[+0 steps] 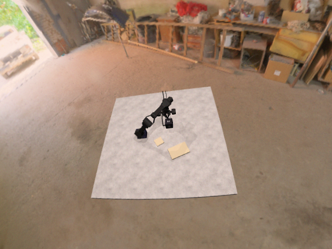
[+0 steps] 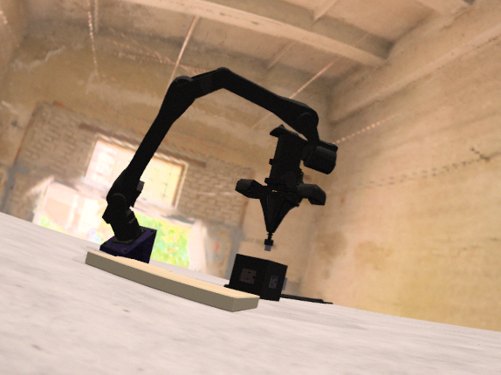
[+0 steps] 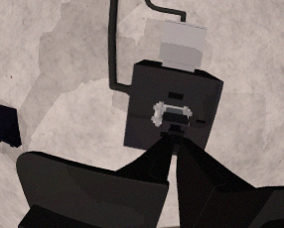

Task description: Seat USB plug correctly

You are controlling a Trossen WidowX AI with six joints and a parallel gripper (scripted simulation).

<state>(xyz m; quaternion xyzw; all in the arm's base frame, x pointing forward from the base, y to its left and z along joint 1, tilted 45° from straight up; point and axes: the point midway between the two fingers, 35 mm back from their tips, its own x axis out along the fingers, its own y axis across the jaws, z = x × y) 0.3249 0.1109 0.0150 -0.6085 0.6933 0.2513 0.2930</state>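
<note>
The pincer points straight down, its matte black fingers tapering to a narrow wedge and pinching the USB plug, a small pale metal-shelled block with a dark core; in the exterior view the plug hangs in the air above the power cube, apart from its top face; the cube is a blunt black box with small rectangular sockets on its sides and, in the wrist view, slots on top; a light grey block adjoins its far side and thin dark cables curve away; nearby lie two flat, pale wooden boards, one small and one larger, on the mottled grey, stone-like tabletop.
</note>
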